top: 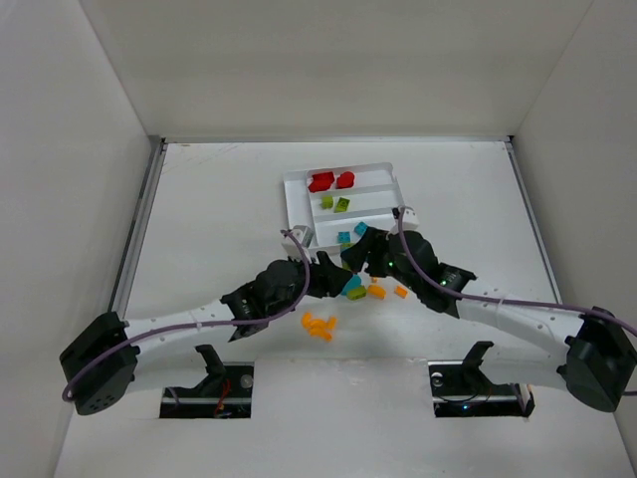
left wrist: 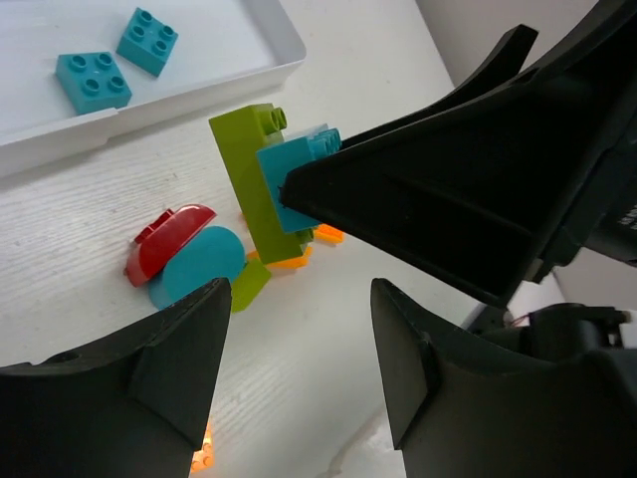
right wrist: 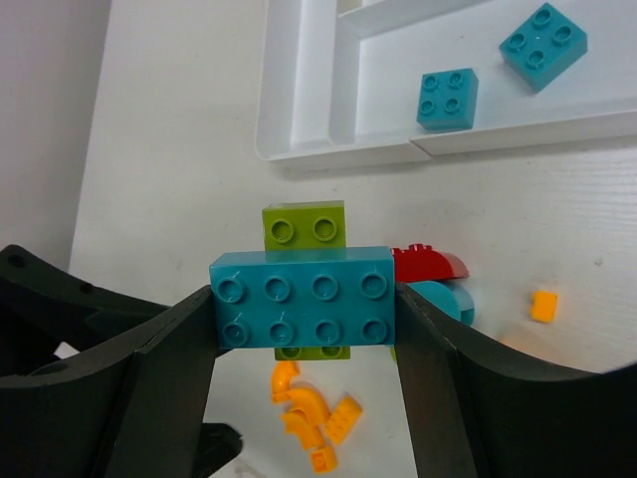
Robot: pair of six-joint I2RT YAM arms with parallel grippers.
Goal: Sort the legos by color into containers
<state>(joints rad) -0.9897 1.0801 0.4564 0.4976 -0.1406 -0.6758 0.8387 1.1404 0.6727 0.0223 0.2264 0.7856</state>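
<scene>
Pinching the teal brick end to end, the right gripper has a lime brick stuck crosswise to it; the left gripper, spread wide, sits just left.

place: lab test cell — white table | plain white walls — two bolted arms

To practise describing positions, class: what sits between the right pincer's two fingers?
A teal-blue eight-stud brick, gripped by the right pincer, with a lime green brick behind it, seen in the right wrist view.
</scene>
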